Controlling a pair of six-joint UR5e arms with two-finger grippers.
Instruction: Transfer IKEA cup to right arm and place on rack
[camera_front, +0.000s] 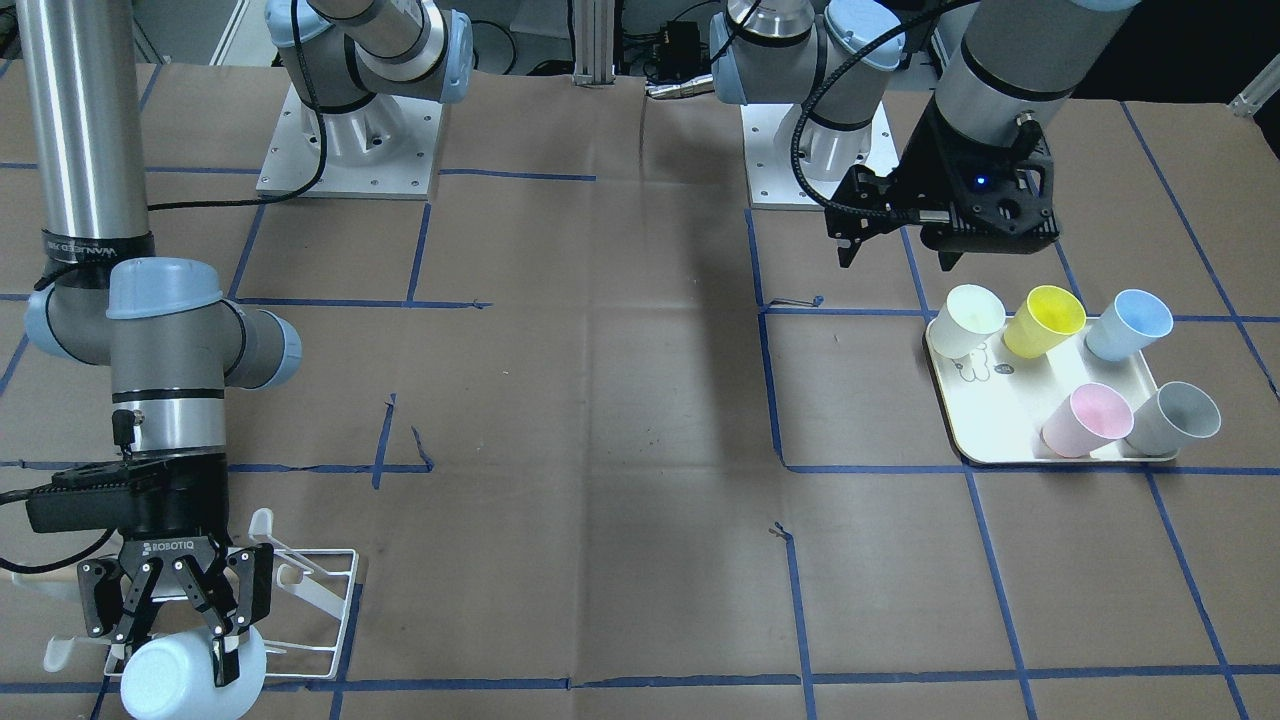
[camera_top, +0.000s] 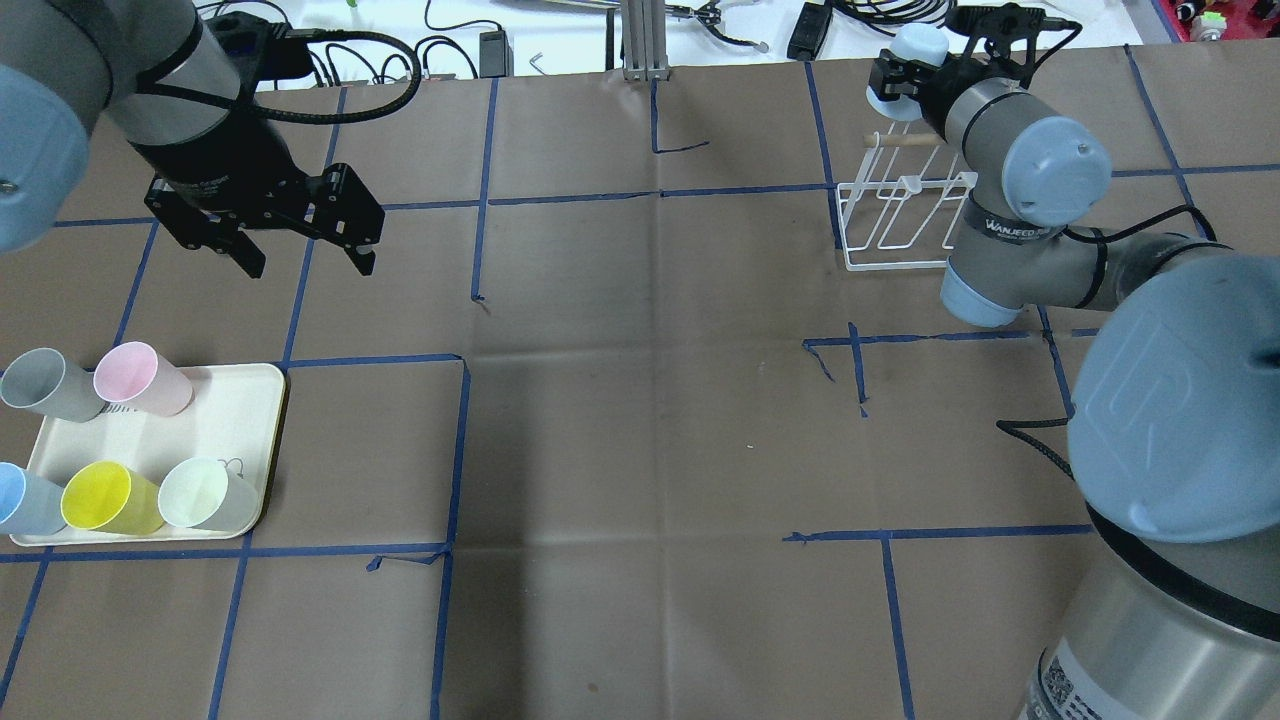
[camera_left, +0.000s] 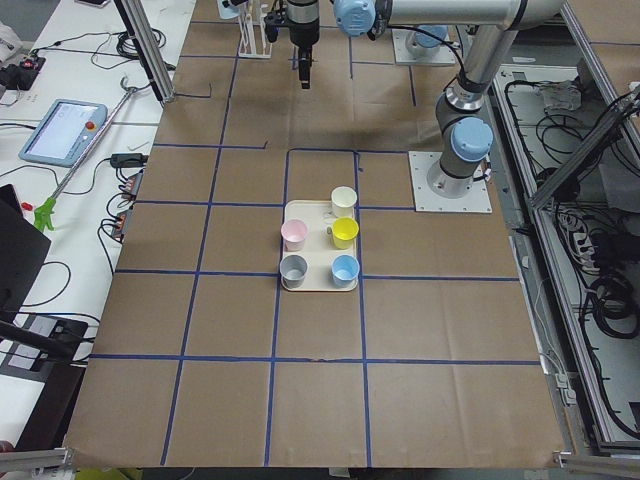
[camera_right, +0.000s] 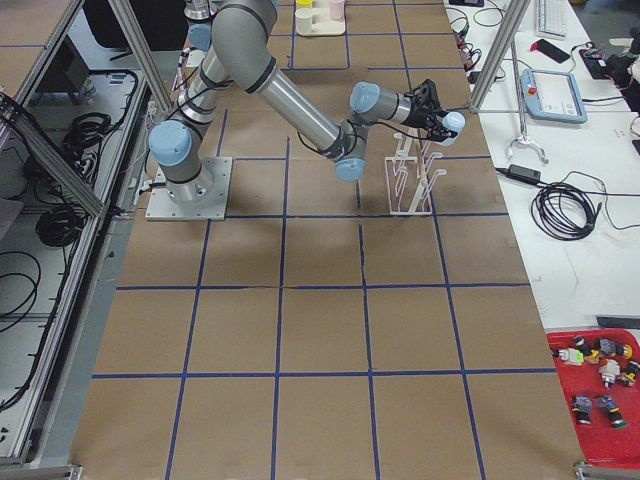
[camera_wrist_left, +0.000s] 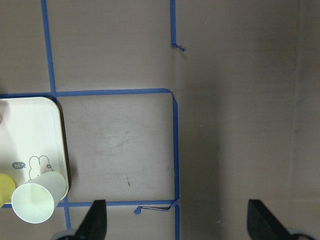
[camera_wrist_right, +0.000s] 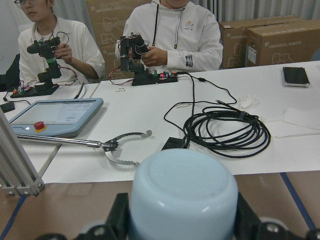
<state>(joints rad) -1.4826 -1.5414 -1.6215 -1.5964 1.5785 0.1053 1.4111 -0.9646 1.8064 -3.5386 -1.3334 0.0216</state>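
Two silver-grey arms were seen over a table (camera_top: 640, 450) that was covered with brown paper and marked into squares by blue tape. The right arm (camera_top: 1030, 250) was stretched toward the far right corner in the overhead view. The left arm (camera_top: 150, 90) was held above the left half.

Beyond the table's edge, in the right wrist view, two persons (camera_wrist_right: 175, 35) were seated at a white bench, and a small control device was held by each.

A cream tray (camera_top: 235, 400) with a drawn animal was laid on the left half. Five cups were stood on it: a grey cup (camera_top: 45, 385), a pink cup (camera_top: 140, 378), a blue cup (camera_top: 25, 500), a yellow cup (camera_top: 105, 497) and an off-white cup (camera_top: 205, 495).

The rack (camera_top: 900, 220), of white wire with a wooden dowel across it, was set well apart from the tray on the right half.

A pale blue cup (camera_front: 190, 680) was pinched between the fingers of the right gripper (camera_front: 172, 650), which were pressed against its opposite sides. The cup's closed base was turned upward. It was held at the side of the rack farthest from the robot, just beside the dowel. Whether a prong was touched could not be told.

The left gripper (camera_top: 308, 262) was spread wide with nothing between its fingers, over bare paper near the tray.
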